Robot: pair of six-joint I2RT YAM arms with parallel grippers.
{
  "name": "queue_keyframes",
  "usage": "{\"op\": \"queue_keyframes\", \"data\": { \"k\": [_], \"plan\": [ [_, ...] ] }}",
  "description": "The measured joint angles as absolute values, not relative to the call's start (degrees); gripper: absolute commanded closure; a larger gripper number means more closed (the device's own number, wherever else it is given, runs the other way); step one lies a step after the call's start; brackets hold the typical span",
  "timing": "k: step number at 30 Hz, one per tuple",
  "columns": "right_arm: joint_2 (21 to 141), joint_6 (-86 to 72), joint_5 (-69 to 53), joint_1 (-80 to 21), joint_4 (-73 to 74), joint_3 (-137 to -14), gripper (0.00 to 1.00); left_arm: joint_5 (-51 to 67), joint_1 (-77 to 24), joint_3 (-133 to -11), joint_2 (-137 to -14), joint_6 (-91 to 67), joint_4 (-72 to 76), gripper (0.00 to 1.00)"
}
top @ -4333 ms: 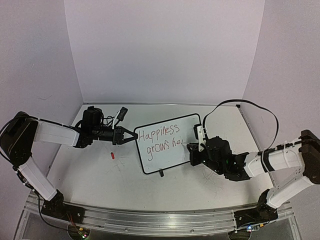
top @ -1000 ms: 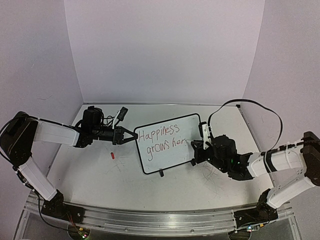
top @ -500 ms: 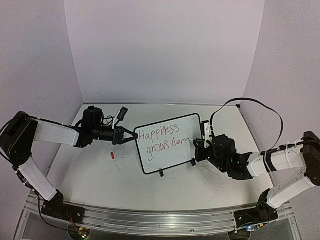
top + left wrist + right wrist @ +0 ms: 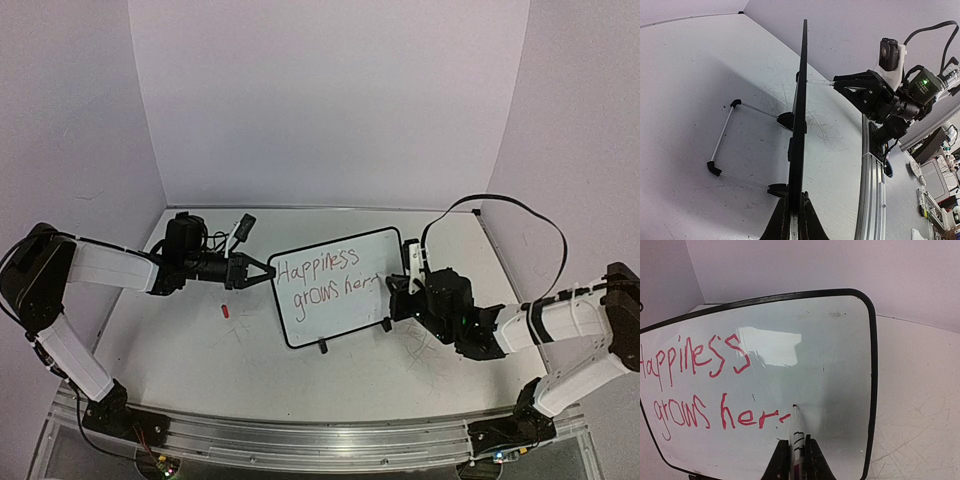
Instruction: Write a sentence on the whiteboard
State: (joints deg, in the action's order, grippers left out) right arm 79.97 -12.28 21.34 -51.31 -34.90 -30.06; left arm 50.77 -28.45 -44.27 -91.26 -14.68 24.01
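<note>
The whiteboard (image 4: 345,318) stands tilted at the table's middle, black-framed and glossy. My left gripper (image 4: 268,276) is shut on its left edge; in the left wrist view the whiteboard (image 4: 801,90) is edge-on between the left gripper's (image 4: 794,199) fingers. The sentence (image 4: 695,360) is red lettering in two lines, reading "Happiness" and "grows her" with a short stroke after it. My right gripper (image 4: 795,441) is shut on a white marker (image 4: 798,432), whose red tip touches the board just right of that stroke. In the overhead view the right gripper (image 4: 397,290) is at the board's right edge.
A small red cap (image 4: 225,310) lies on the table left of the board. The board's wire stand (image 4: 722,145) reaches out behind it. Old scribble marks (image 4: 430,350) cover the table under my right arm. A metal rail (image 4: 320,440) runs along the near edge.
The right gripper has carried the marker rightward along the second line; its lettering grew from "he" to "her" plus a short stroke. The left arm and board stayed still.
</note>
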Motion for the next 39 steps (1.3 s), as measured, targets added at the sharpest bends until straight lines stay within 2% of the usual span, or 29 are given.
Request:
{"op": "queue_keyframes", "data": {
  "k": [39],
  "plan": [
    [80.55,-14.99,17.89,-51.46,-33.31,-30.22,1.00,50.78,-28.45,-44.27,-91.26,-14.71,24.01,1.00]
  ]
}}
